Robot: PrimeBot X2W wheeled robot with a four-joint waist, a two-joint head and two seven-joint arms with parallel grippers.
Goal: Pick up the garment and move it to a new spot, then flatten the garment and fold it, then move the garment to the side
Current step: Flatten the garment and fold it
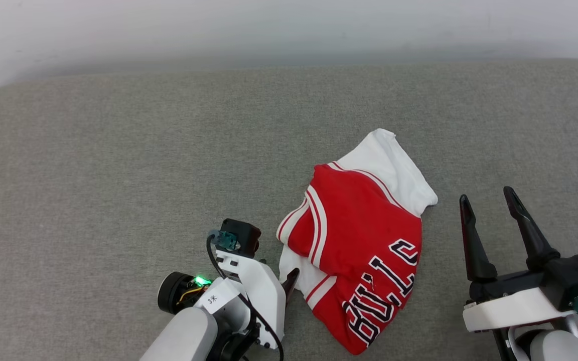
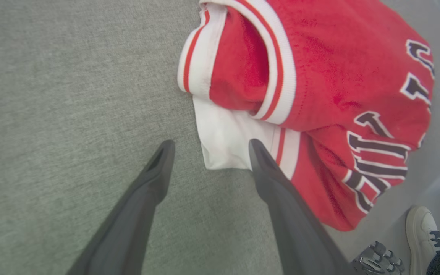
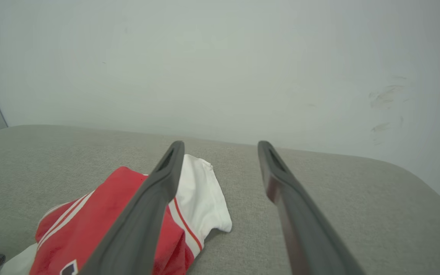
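Note:
The garment (image 1: 364, 240) lies crumpled on the grey cushioned surface, a red jersey with white sleeves, striped trim and black "BULLS" lettering. My left gripper (image 2: 208, 147) is open, its fingers pointing down at the lower white sleeve (image 2: 227, 137); one fingertip overlaps the sleeve's edge, the other is over bare fabric. In the head view only the tip of a left finger (image 1: 291, 279) shows beside the jersey. My right gripper (image 1: 487, 198) stands open to the right of the garment (image 3: 128, 221), apart from it and holding nothing.
The grey surface (image 1: 118, 175) stretches wide to the left and back, ending at a pale wall (image 1: 289, 30). In the left wrist view a person's white shoe (image 2: 422, 236) and a wheel of the base (image 2: 376, 259) show on the floor past the surface's edge.

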